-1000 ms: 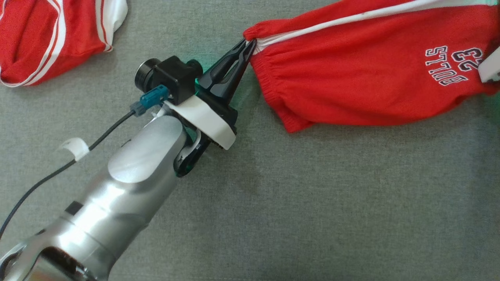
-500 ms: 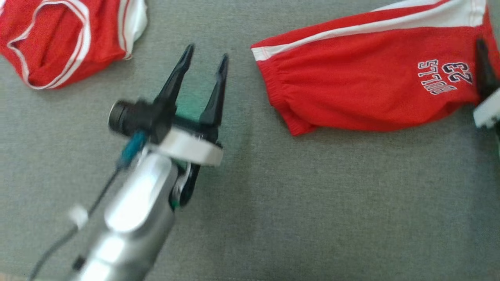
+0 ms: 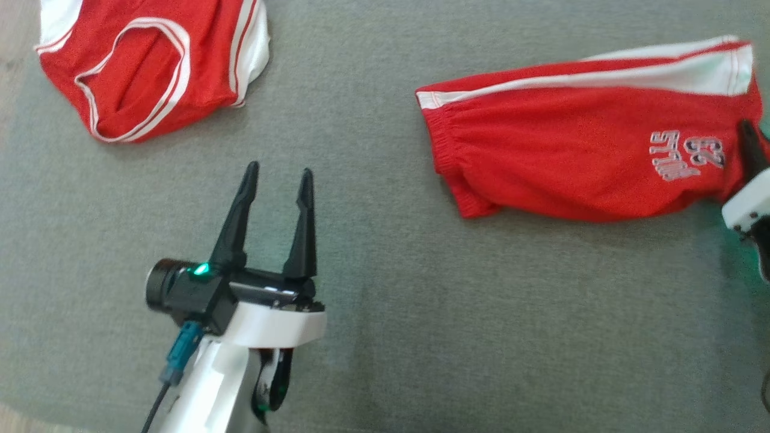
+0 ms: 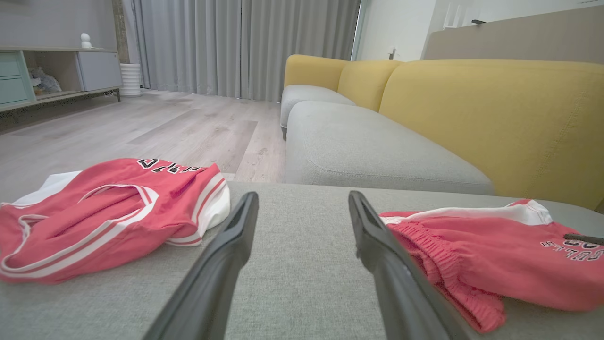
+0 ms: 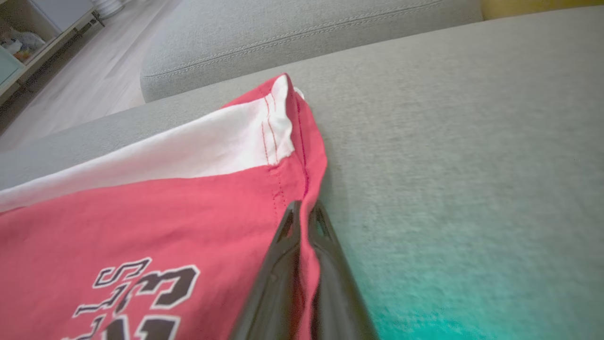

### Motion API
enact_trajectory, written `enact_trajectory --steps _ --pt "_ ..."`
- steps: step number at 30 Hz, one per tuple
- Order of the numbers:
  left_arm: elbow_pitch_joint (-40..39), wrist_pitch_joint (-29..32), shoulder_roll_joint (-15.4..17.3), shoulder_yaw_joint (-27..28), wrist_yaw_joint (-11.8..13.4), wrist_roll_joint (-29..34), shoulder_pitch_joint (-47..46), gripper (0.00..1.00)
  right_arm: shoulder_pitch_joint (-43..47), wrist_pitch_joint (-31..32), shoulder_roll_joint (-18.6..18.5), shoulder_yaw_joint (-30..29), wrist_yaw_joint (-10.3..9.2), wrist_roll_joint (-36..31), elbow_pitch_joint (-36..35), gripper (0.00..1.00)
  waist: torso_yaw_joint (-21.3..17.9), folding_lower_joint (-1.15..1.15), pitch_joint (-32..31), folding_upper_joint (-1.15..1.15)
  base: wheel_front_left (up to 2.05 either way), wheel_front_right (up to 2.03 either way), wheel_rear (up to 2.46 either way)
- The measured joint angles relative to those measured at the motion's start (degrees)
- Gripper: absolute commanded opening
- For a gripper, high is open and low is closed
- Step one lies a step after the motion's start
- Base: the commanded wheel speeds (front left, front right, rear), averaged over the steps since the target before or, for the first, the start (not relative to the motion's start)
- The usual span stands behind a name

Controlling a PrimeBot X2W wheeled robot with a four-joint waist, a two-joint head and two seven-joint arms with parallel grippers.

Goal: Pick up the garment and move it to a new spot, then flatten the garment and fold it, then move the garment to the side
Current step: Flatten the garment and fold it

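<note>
Covering the head view, table point(image 3: 481, 331): top in grey woven fabric, rounded corner at the lower left, carrying both garments.

Sofa point(image 4: 472, 118): yellow backrest and grey seat cushions, standing just beyond the table's far edge in the left wrist view. A pale wooden floor point(image 4: 141, 127) and grey curtains point(image 4: 236, 42) lie past it.

Red basketball shorts point(image 3: 571, 156): the task garment. They lie on the right half of the table, roughly flat and lengthwise across it, with the gathered elastic waistband toward the middle and the leg hem toward the right edge. A white side stripe runs along the far edge. Dark, white-outlined lettering and a number sit near the hem. The near edge is slightly bunched at the waistband corner.

Red jersey point(image 3: 150, 66): sleeveless with white trim, crumpled at the far left corner of the table, well apart from the shorts.

Left gripper point(image 3: 279, 169): on a pale forearm rising from the bottom edge, with a green light on its wrist camera. The two dark fingers are spread wide over bare grey fabric, between the jersey and the shorts and touching neither.

Right gripper point(image 5: 305, 208): at the right edge of the table, fingers pressed together and pinching the red hem of the shorts, with a strip of fabric visible between them.
</note>
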Motion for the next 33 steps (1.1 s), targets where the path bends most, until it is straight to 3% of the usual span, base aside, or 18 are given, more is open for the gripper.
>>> enact_trajectory --steps 5,12,17,25,29,33 --pt "-0.7 0.0 -0.4 3.0 -1.1 1.7 1.5 1.00 1.8 -2.3 -0.6 -0.6 0.00 0.4 1.5 0.00 -2.1 0.00 -1.8 0.00 0.00 0.00 0.00" --pt "-0.8 0.0 -0.7 6.3 -2.3 2.7 3.0 1.00 3.9 -5.0 -5.9 -1.7 0.00 -2.8 2.4 0.00 -6.0 0.00 -4.3 0.00 0.00 0.00 0.00" --pt "0.2 0.0 -0.8 7.0 -3.4 3.2 4.4 1.00 3.7 -6.0 -5.5 -1.9 0.00 -5.1 -0.6 0.00 -8.2 0.00 -6.1 0.00 0.00 0.00 0.00" --pt "1.8 0.0 -0.9 6.6 -4.4 3.2 5.2 1.00 2.8 -4.3 -1.6 2.3 0.00 -5.8 -13.2 0.00 -8.2 0.01 -8.9 0.00 0.00 0.00 0.00" --pt "2.0 0.0 -0.9 6.2 -4.8 3.1 6.1 1.00 2.9 0.0 3.1 7.6 0.00 -6.1 -21.2 0.00 -6.6 0.01 -10.2 0.00 0.00 0.00 0.00" --pt "2.1 0.0 -0.9 5.9 -4.7 2.6 6.8 1.00 3.7 1.8 9.4 12.4 0.00 -6.8 -23.4 0.00 -5.5 0.01 -10.9 0.00 0.00 0.00 0.00"
